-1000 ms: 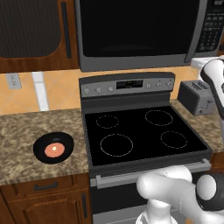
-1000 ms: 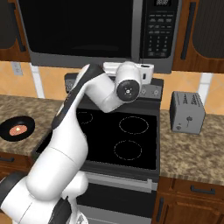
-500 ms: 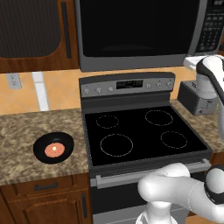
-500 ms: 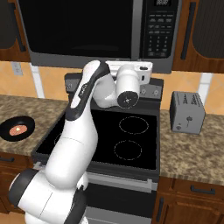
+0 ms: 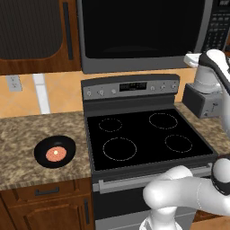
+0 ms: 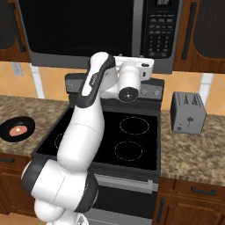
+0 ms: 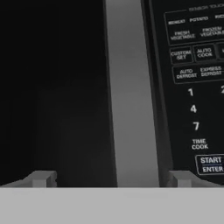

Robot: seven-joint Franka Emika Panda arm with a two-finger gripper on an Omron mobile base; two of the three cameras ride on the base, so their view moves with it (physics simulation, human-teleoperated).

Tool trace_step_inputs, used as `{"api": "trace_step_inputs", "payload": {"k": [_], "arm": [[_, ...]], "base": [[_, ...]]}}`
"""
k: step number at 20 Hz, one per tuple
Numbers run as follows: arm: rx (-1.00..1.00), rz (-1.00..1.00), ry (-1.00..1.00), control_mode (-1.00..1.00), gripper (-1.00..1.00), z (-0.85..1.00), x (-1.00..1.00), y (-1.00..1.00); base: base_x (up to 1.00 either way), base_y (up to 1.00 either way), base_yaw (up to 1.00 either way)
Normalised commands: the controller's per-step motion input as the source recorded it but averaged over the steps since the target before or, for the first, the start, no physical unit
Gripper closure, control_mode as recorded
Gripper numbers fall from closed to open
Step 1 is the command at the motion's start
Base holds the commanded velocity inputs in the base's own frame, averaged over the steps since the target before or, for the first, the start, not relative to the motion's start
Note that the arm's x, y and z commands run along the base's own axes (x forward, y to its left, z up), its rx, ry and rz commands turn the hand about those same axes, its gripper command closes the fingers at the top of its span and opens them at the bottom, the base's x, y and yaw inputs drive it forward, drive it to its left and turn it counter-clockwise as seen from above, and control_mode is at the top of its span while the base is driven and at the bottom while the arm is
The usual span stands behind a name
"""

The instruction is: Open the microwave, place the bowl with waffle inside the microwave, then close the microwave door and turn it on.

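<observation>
1. Since a second ago, the white arm has lifted its hand higher and closer to the large black microwave with grey trim (image 6: 96, 30), so the hand sits in front of the microwave's lower right part, at the door handle; the bowl, stove and toaster lie as they did.
2. The microwave hangs above the stove, and the microwave door of wide dark glass (image 5: 139, 29) is closed, with its long grey handle bar (image 7: 131, 92) running up the middle of the hand view, beside the button keypad panel (image 7: 197, 92).
3. The black glass-top stove with a grey knob panel (image 5: 143, 134) stands directly below, its four rings bare.
4. Brown speckled stone counter (image 5: 27, 134) runs on both sides of the stove.
5. A grey boxy metal toaster (image 6: 188, 112) sits on the counter to the right of the stove, well apart from the bowl.
6. The two-finger gripper (image 7: 113, 179) is spread as wide as it goes, one tip on each side of the handle bar, grasping nothing.
7. The small shallow black bowl with waffle (image 5: 55, 151) rests on the counter left of the stove, well away from the hand.
8. The round orange-brown waffle (image 5: 55, 154) lies at its centre.
</observation>
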Motion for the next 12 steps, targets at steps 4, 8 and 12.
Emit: {"api": "trace_step_inputs", "payload": {"k": [4,8,12], "arm": [[0.02,0.00,0.00,-1.00,-1.00,0.27,0.23,-0.06],[0.05,0.00,0.00,-1.00,-1.00,0.26,0.17,-0.12],[0.02,0.00,0.00,-1.00,1.00,0.01,0.04,-0.02]], "base": [[0.00,0.00,0.00],[0.00,0.00,0.00],[0.00,0.00,0.00]]}}
